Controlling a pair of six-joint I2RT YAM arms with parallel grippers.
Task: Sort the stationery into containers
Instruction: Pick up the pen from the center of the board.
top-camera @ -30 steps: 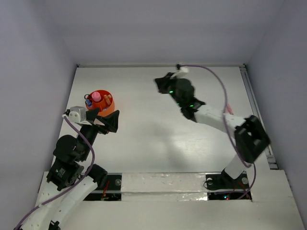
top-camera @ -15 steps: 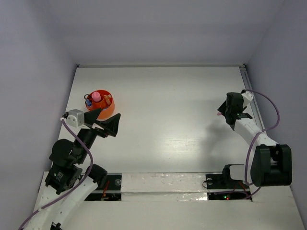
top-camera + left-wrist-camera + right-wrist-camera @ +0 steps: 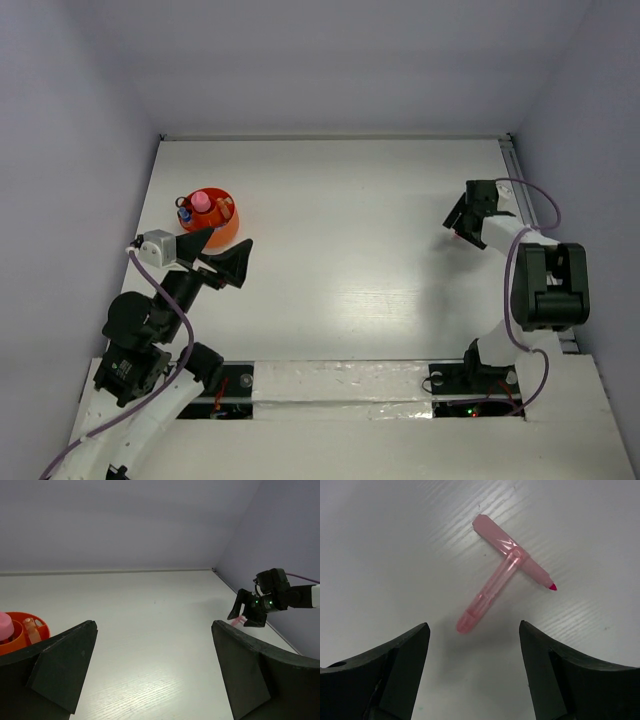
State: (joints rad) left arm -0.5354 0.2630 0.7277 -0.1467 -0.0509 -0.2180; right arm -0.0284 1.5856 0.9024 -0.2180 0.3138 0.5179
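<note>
My right gripper (image 3: 472, 630) has its fingers spread and pinches nothing. Just beyond them, at twelve o'clock in the wrist view, a pink marker (image 3: 495, 537) lies flat on the white table (image 3: 380, 555), its magenta tip toward four o'clock. A clear pink tube (image 3: 485, 597) meets the marker's middle with one end, making a T, and its other end points to seven o'clock, near the gap between my fingers. I touch neither.

My left gripper (image 3: 216, 250) is spread wide too, empty, held above the table. The orange-red cup (image 3: 236, 226) sits just past it at eleven o'clock, with a pink piece (image 3: 201, 201) and other small items standing inside — which compartments, I cannot tell.

The tabletop shows a faint wood grain and a soft sheen. Pale lilac-grey walls (image 3: 330, 70) close it in at nine, twelve and three o'clock. A metal rail (image 3: 513, 160) runs along the three o'clock edge, near my right fingers. The broad white middle lies between my two grippers, which are well apart.
</note>
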